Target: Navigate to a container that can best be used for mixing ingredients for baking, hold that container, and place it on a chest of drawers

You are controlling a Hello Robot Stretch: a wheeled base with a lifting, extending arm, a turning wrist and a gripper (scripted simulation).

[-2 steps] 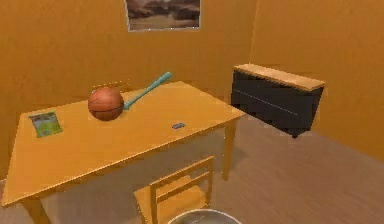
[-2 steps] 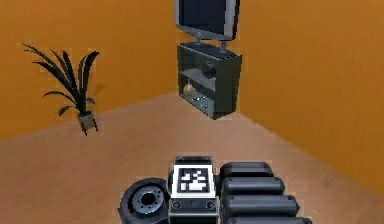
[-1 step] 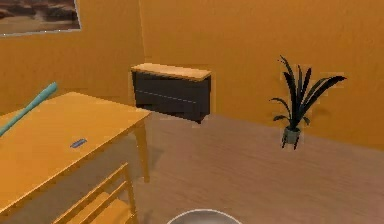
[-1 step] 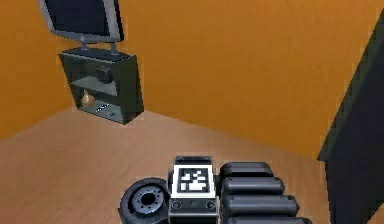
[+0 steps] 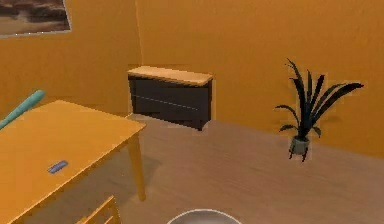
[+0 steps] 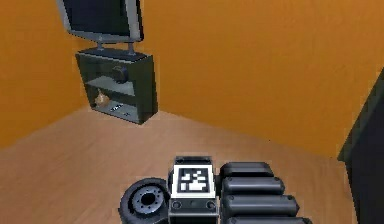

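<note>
**Chest of drawers in sight across orange room**

Working the rig from afar, I look in the forward view across a wood floor to the chest of drawers. It is dark-fronted with a pale top and stands against the orange wall near the corner. A potted plant stands well to its right. A wooden table takes the near left, with a teal bat-shaped thing at its far edge. A pale curved rim shows at the bottom edge; I cannot tell whether it is the mixing container.

In the arm side view, the arm lies low at the bottom edge. The gripper is a dark round body left of the white marker square. I cannot make out its fingers, so I cannot tell whether it holds anything. Beyond it, a television sits on a dark stand.
</note>
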